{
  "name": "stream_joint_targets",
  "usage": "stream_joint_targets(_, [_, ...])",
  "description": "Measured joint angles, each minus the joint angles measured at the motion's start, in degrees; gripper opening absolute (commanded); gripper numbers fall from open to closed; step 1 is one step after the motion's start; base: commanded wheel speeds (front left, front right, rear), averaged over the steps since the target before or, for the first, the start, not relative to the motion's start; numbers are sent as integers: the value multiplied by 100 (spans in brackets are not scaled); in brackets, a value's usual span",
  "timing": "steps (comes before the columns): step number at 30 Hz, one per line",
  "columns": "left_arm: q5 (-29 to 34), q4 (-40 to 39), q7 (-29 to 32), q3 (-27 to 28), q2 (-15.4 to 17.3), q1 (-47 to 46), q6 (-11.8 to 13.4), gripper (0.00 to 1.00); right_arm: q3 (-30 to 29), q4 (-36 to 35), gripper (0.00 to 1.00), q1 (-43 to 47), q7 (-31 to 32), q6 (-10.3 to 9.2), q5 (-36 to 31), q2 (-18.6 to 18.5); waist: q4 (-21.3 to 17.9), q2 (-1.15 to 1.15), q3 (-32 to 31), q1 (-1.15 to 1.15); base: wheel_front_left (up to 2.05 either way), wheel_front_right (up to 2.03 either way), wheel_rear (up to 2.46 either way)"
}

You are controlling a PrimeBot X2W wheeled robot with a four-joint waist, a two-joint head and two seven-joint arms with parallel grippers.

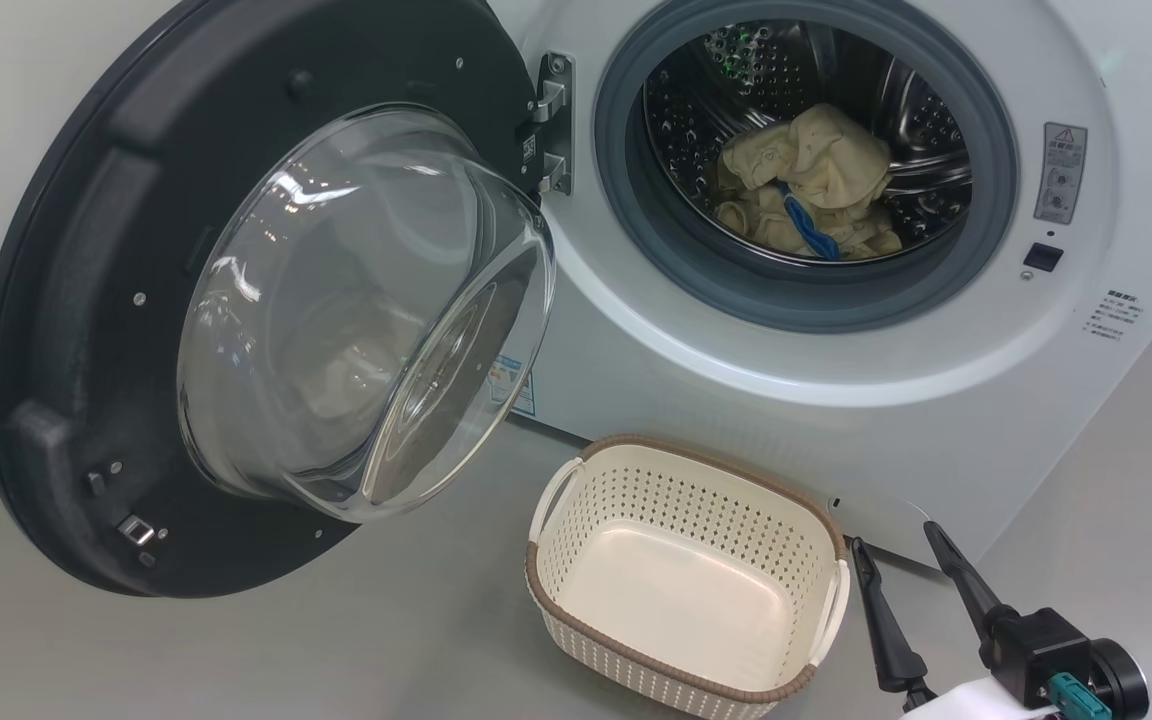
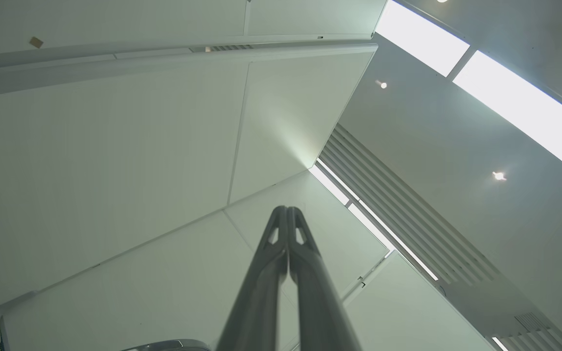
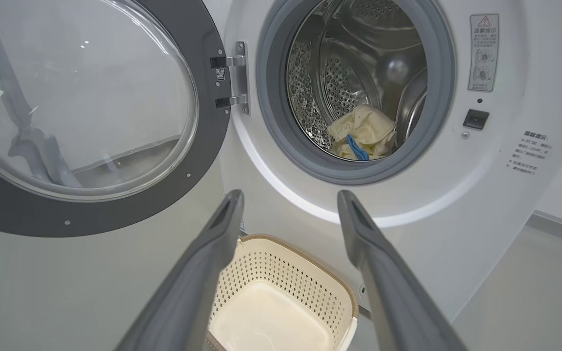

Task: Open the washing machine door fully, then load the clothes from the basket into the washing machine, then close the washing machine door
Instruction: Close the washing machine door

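the washing machine door (image 1: 66, 330) pairs matt dark plastic with a glossy clear glass bowl (image 1: 356, 310), the drum (image 1: 931, 115) is shiny perforated steel, the clothes (image 1: 816, 170) soft cloth, the basket (image 1: 696, 495) smooth cream plastic.

Right gripper (image 1: 893, 537) fingers spread wide apart, empty, left gripper (image 2: 287, 210) fingers pressed together, aimed upward

The washing machine door (image 1: 266, 310) stands swung wide open at the left of the opening, its dark grey inner frame and bulging clear glass bowl facing out. The white front-loading washing machine (image 1: 836, 400) shows its perforated steel drum (image 1: 896, 110). The clothes (image 1: 806, 180) lie bunched at the drum's bottom (pale yellow, a bright-blue piece among them). The cream perforated basket (image 1: 696, 490), brown-rimmed, sits upright and empty just in front of the machine.
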Motion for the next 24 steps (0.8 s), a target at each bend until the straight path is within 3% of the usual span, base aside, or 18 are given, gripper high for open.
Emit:
stream_joint_targets(6, [-829, 1243, 140, 886, 579, -4, 5, 0, 5, -1, 100, -5, 10, 4, 0, -41, -6, 0, 9, 0, 0, 0, 0])
stream_joint_targets(9, [-1179, 1850, 387, 1106, 907, -12, 174, 0, 12, -2, 100, -7, 11, 7, 0, -44, -19, 0, 8, 0, 0, 0, 0])
stream_joint_targets(19, [-1822, 3455, 1449, 1001, 1828, -224, 1027, 0, 35, -7, 100, -10, 44, 27, 0, -64, -82, 0, 15, 0, 0, 0, 0])
stream_joint_targets(24, [-1827, 3788, 2011, 765, 2277, -229, 1244, 0, 103, -24, 100, -12, 89, 58, -11, -64, -167, 0, 34, 0, 0, 0, 0])
